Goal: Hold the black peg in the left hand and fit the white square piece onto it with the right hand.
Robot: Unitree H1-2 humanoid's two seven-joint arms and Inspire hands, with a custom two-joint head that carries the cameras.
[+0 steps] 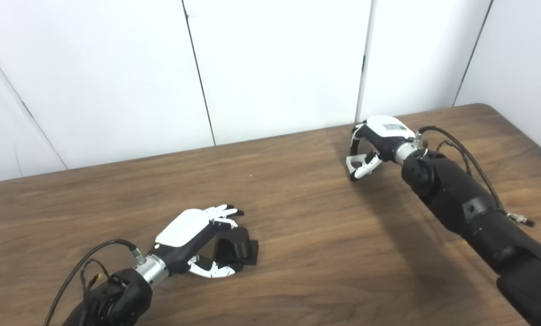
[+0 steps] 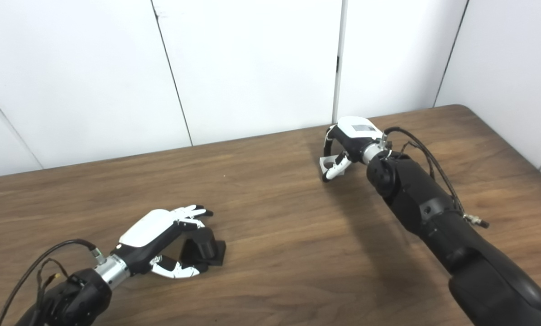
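Nearest to me on the left, my left hand (image 1: 197,235) lies low over the wooden table (image 1: 306,253), fingers (image 1: 225,212) spread over the top of the black peg (image 1: 237,246) and thumb (image 1: 213,270) stretched along its near side. I read the hand as already closed around the peg, and the peg's square base looks to sit on the table, its stub leaning up and away from the wrist.

Far right, my right hand (image 2: 342,151) is curled over the white square piece (image 2: 328,164), thumb under and fingers arched over it. I can't tell whether it has a firm pinch or only brackets it; the piece appears to be at table level, its hole facing roughly up and toward me.

What matters next: the two parts are well apart, the white piece lying far and to the right of the peg. Each hand is right at its own part, so I judge both grasps must hold first, then the peg's axis has to be raised to meet the hole.
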